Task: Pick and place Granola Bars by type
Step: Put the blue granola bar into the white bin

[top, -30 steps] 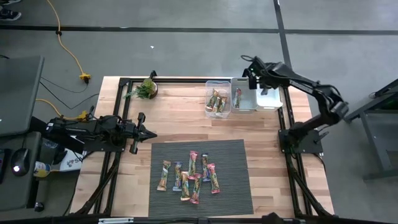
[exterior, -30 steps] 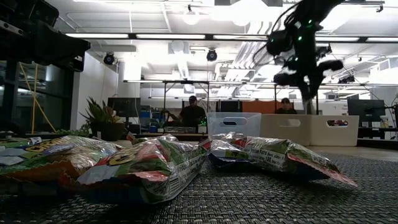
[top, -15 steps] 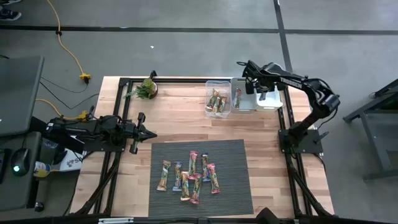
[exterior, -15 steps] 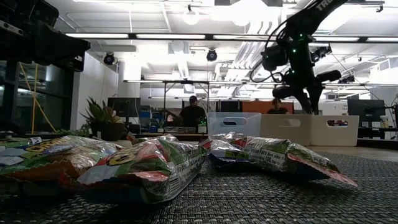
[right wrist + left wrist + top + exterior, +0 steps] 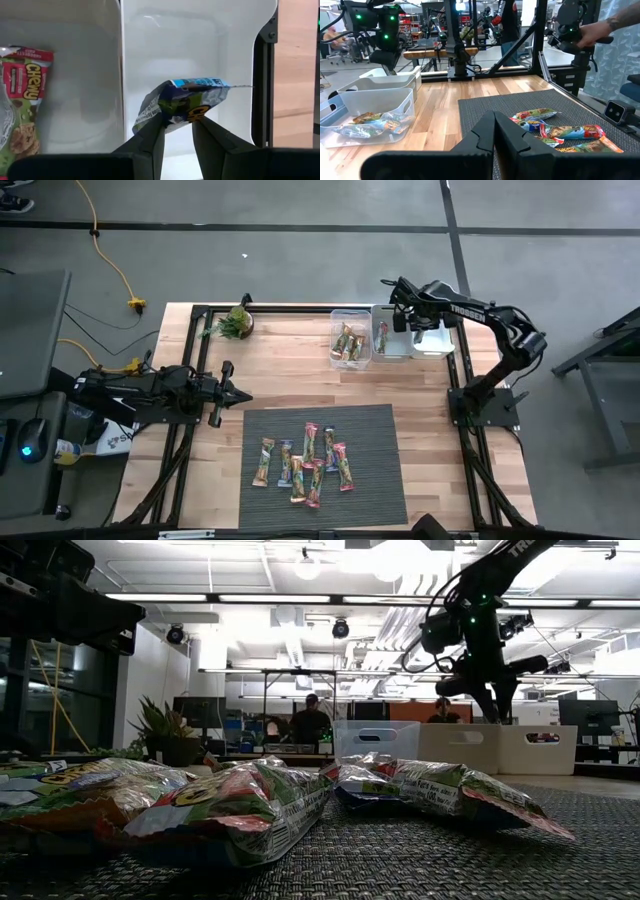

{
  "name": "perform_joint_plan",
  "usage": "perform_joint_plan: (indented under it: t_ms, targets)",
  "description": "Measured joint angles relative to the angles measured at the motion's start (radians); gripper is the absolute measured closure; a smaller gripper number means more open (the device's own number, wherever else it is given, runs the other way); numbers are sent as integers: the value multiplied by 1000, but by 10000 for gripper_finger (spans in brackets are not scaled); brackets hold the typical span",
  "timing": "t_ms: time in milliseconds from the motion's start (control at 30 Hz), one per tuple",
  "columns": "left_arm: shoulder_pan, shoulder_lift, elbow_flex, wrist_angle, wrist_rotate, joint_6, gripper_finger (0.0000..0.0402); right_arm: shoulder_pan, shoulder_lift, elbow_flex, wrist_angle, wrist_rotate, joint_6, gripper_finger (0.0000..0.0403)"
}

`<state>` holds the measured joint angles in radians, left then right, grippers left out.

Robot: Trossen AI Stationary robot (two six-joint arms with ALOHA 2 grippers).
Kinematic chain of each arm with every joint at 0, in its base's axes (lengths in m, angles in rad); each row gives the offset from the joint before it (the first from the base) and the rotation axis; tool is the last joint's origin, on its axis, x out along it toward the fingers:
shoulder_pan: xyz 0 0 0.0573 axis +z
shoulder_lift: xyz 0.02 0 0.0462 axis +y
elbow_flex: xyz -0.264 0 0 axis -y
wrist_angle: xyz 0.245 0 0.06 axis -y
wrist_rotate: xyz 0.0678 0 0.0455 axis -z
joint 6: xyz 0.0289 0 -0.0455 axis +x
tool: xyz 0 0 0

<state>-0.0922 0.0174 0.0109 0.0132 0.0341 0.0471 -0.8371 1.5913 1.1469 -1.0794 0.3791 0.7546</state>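
Note:
Several granola bars (image 5: 305,460) lie flat on the dark mat (image 5: 375,425), bulking large in the low view (image 5: 240,805). More bars lie in the clear bin (image 5: 350,338), and a red one lies in the middle bin (image 5: 383,333). My right gripper (image 5: 177,131) hangs over the far-right white bin (image 5: 435,340), shut on a blue-green bar. My left gripper (image 5: 238,395) rests shut at the table's left edge, short of the mat. My right gripper pinches the blue-green bar (image 5: 182,102) between its two fingers (image 5: 150,135), across its width near the middle. The fingers come from above, pointing down. The bar is lifted clear above the white bin's floor (image 5: 170,45), lying roughly level and crumpled in the hold.
A small potted plant (image 5: 235,323) stands at the table's far left corner. Three bins sit side by side at the far right edge. Bare wood lies between mat and bins. A person's hand (image 5: 600,32) shows beyond the table's right side.
My right gripper, carrying the bar, has shifted a little toward the table's left and slightly down over the bins, its arm turning at the wrist, then held nearly still for the last half second.

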Motion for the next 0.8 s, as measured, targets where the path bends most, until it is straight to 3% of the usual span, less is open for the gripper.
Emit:
perform_joint_plan:
  t_ms: [500, 800]
  targets:
    - [0, 0, 0, 0, 0, 0, 401, 2, 0, 0, -34, 6, 4, 318]
    - [0, 0, 0, 0, 0, 0, 401, 84, -54, 3, -34, 97, -7, 269]
